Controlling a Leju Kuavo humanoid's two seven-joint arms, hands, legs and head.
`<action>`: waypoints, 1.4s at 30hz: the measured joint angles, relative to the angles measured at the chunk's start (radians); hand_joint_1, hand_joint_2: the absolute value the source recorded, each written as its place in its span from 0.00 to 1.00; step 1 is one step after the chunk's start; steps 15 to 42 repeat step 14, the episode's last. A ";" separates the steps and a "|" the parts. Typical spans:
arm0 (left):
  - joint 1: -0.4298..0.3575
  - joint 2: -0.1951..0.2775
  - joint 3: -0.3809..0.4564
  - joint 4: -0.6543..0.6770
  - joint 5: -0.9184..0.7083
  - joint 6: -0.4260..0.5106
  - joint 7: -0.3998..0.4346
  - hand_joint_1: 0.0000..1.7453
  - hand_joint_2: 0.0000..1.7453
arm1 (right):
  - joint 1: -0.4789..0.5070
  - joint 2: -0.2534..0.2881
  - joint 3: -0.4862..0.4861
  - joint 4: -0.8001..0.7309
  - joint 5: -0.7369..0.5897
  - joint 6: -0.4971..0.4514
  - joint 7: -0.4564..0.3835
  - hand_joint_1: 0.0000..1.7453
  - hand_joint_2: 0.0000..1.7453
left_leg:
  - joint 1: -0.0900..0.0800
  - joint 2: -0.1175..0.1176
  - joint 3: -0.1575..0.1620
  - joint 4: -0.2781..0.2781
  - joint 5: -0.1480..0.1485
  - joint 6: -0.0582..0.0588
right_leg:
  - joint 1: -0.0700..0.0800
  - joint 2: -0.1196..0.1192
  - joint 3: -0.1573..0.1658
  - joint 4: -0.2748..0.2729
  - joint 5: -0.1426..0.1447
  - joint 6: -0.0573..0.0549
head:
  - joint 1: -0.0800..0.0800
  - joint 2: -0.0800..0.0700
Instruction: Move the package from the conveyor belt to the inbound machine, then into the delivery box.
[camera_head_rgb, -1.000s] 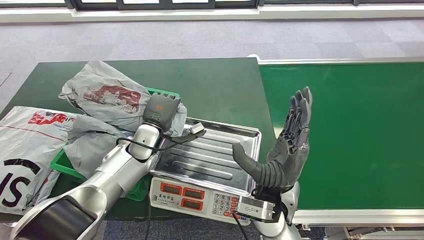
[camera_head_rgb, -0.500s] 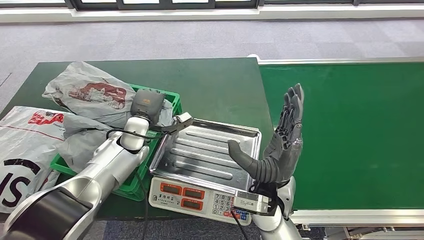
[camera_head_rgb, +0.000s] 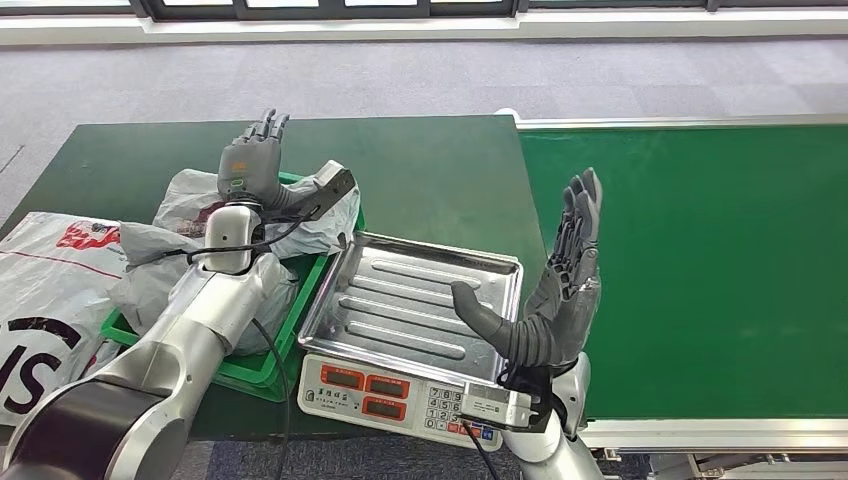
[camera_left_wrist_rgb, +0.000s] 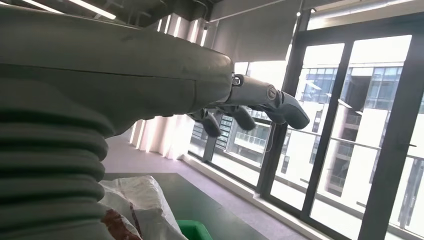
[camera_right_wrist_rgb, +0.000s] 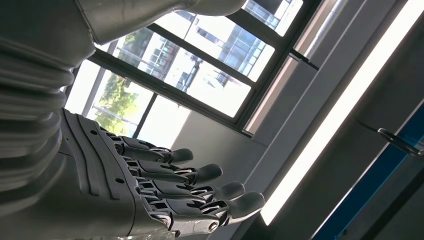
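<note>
A crumpled grey package (camera_head_rgb: 183, 203) with a red print lies in the green delivery crate (camera_head_rgb: 249, 368), partly hidden by my left arm. My left hand (camera_head_rgb: 252, 158) is raised just above it, fingers apart and holding nothing; the left wrist view has the same fingers (camera_left_wrist_rgb: 252, 101) spread in the air over the package (camera_left_wrist_rgb: 145, 200). My right hand (camera_head_rgb: 561, 290) stands upright and open between the scale's steel tray (camera_head_rgb: 420, 300) and the green conveyor belt (camera_head_rgb: 700, 260). Its fingers (camera_right_wrist_rgb: 180, 187) are stretched out straight. Nothing lies on the tray or the belt.
Another grey bag (camera_head_rgb: 150, 285) fills the crate's near part. A large white bag (camera_head_rgb: 45, 300) with red and black print lies at the table's left edge. The scale's keypad (camera_head_rgb: 395, 395) faces me at the front. The dark green table (camera_head_rgb: 430, 170) stretches behind the tray.
My left hand carried the grey package left from the tray's edge to the crate, let it go and rose with fingers spread. My right hand sank slightly.
</note>
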 joint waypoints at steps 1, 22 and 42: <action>0.001 -0.002 0.011 -0.005 0.013 0.000 -0.009 0.00 0.00 | 0.000 0.000 0.000 0.000 0.001 0.000 0.000 0.00 1.00 | 0.000 0.000 0.000 0.000 0.000 0.000 | 0.000 0.000 0.000 0.000 0.000 0.000 | 0.000 0.000; 0.276 -0.130 0.257 -0.425 1.024 -0.238 -0.423 0.00 0.00 | 0.074 0.004 -0.030 -0.014 0.073 -0.003 -0.034 0.00 1.00 | -0.001 0.001 0.000 0.000 -0.003 0.000 | 0.000 0.000 0.000 0.000 -0.001 0.000 | 0.000 0.000; 0.276 -0.130 0.257 -0.425 1.024 -0.238 -0.423 0.00 0.00 | 0.074 0.004 -0.030 -0.014 0.073 -0.003 -0.034 0.00 1.00 | -0.001 0.001 0.000 0.000 -0.003 0.000 | 0.000 0.000 0.000 0.000 -0.001 0.000 | 0.000 0.000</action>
